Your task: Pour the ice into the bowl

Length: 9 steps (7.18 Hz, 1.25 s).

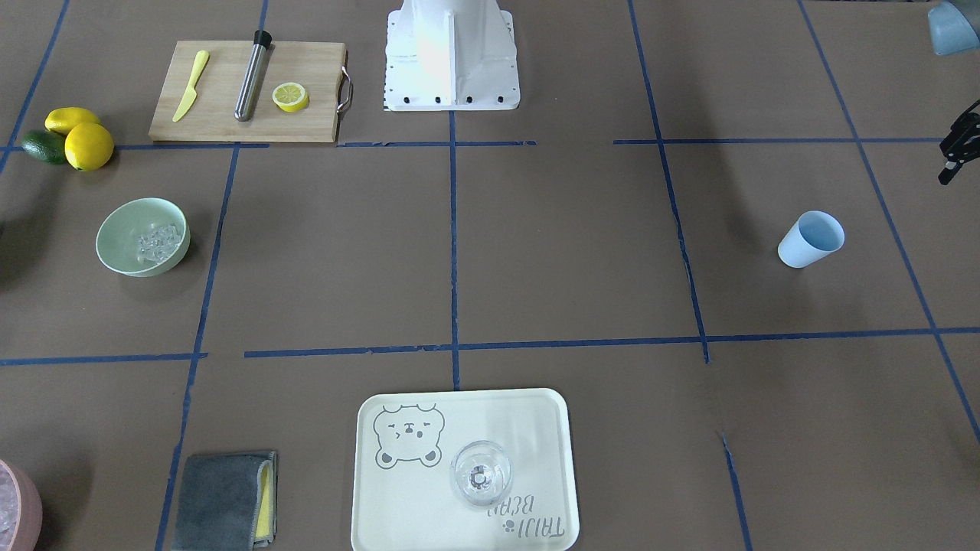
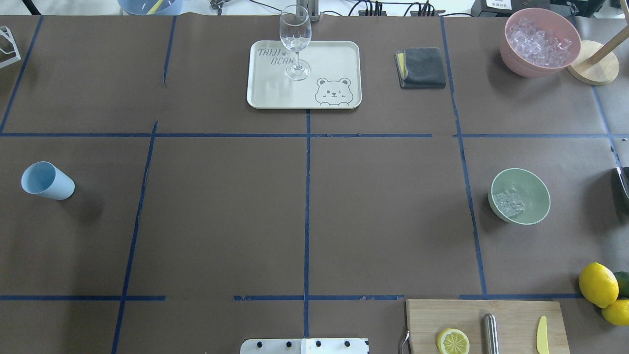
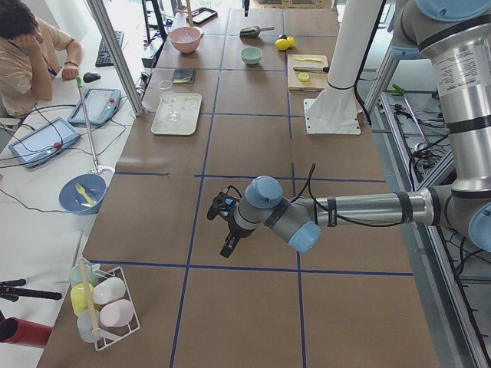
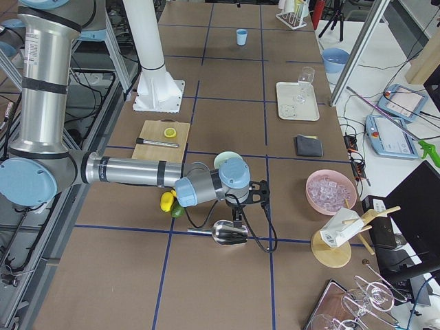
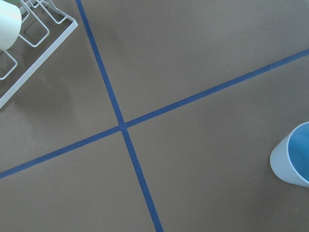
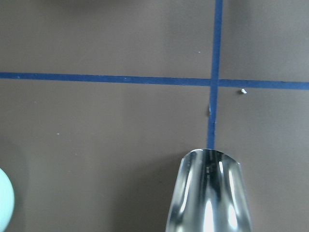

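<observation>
While the brown paper surface [image 2: 221, 221] with its blue tape grid fills every view, the left arm [image 3: 360, 208] reaches over its left end and the right arm [image 4: 130, 172] over its right end. The left end effector [image 3: 222, 228] hangs above bare paper, and it is wide open. The right end effector [image 4: 238, 212] points down over a metal scoop [image 4: 230, 232] that seems to lie on the paper; it is open and does not grasp the scoop. A wooden cutting board [image 2: 511, 319] sits near the robot on the right, and a pale tray [image 2: 275, 93] sits at the far middle with a stemmed glass [image 2: 295, 34] upright on it. A pink bowl [image 2: 516, 59] full of clear cubes stands at the far right. The bowl [image 2: 533, 196] stands upright on the right, between the pink bowl and the board, well apart from both. A light blue cup [image 2: 49, 183] stands at the left. The ice [image 2: 508, 202] lies heaped inside the bowl.
</observation>
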### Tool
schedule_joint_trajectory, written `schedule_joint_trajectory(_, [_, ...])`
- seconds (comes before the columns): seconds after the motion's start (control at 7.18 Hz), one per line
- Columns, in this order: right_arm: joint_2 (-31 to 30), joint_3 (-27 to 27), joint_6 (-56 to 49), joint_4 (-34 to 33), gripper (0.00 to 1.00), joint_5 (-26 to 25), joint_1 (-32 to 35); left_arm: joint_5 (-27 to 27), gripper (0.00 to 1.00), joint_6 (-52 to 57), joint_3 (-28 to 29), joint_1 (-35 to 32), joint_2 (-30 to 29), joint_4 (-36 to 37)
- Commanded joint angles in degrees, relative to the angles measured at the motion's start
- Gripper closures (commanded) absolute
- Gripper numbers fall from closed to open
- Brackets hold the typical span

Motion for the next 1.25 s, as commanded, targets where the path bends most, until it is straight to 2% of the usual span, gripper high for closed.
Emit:
schedule_joint_trajectory(0.0, [1.8,4.6,-14.2,-17.9,0.00,-2.6,4.4,-8.2,0.00,0.3,0.0,-1.9,-2.6,13.1])
schedule_joint_trajectory(0.14, [4.0,7.2,-14.3,-25.8,0.00,-2.5,5.2,-8.5,0.00,0.5,-1.5,-2.5,-4.0,20.5])
schedule_joint_trajectory(0.42, [4.1,7.4,-13.3,-26.2,0.00,-0.1,5.1,-8.7,0.00,4.4,-8.2,-4.5,-3.4,30.0])
schedule_joint_trajectory(0.56, [4.1,7.2,-13.2,-26.2,0.00,-0.5,4.7,-8.6,0.00,11.0,-9.2,-8.9,-4.0,36.2])
schedule_joint_trajectory(0.7, [4.3,7.1,-13.4,-26.1,0.00,-0.5,4.6,-8.2,0.00,19.1,-5.2,-12.1,-3.5,36.0])
schedule_joint_trajectory(0.98, [3.9,6.9,-13.9,-26.1,0.00,-0.2,4.5,-8.1,0.00,21.0,1.5,-12.1,-3.4,24.6])
schedule_joint_trajectory(1.11, [3.4,7.3,-14.3,-24.6,0.00,-0.1,4.1,-8.5,0.00,21.0,1.3,-12.1,-1.7,18.4])
